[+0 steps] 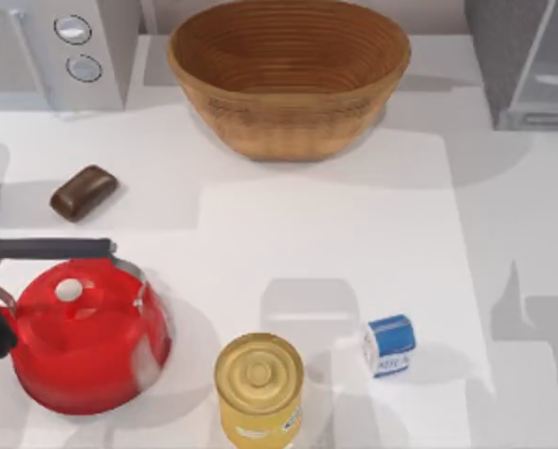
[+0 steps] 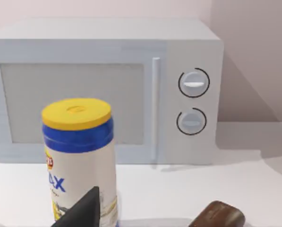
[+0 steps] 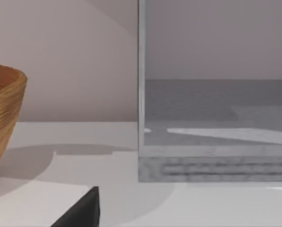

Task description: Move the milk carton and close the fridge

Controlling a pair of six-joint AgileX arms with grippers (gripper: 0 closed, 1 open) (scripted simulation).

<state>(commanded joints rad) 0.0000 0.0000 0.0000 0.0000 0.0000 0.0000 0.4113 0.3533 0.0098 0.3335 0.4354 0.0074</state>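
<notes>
Nearest the front edge stood a yellow round tin can (image 1: pixel 259 388), lid on, contents not visible. Just to its right, apart from it, the small white milk carton with a blue top (image 1: pixel 389 345) rested on the white table (image 1: pixel 353 243), untouched. At the front left sat a red kettle with a dark handle (image 1: pixel 82 341), lid in place. Behind the kettle lay a brown rounded block (image 1: pixel 83 192). The left wrist view showed a tall canister with a yellow lid and blue band (image 2: pixel 79 156) before the grey microwave with two round knobs (image 2: pixel 103 90).

A dark part of the left arm appeared at the table's left edge beside the kettle. A dark fingertip showed in each wrist view, but whether either gripper's fingers were released or clenched could not be told; neither held anything visible.

The woven brown basket (image 1: pixel 288 70) at the rear centre was empty. The grey metallic fridge (image 1: pixel 531 65) stood at the rear right, its door open on a pale, bare interior.

Judgement: the first step had not begun. The next move called for the right arm to reach the carton, grasp it and carry it toward the fridge.
</notes>
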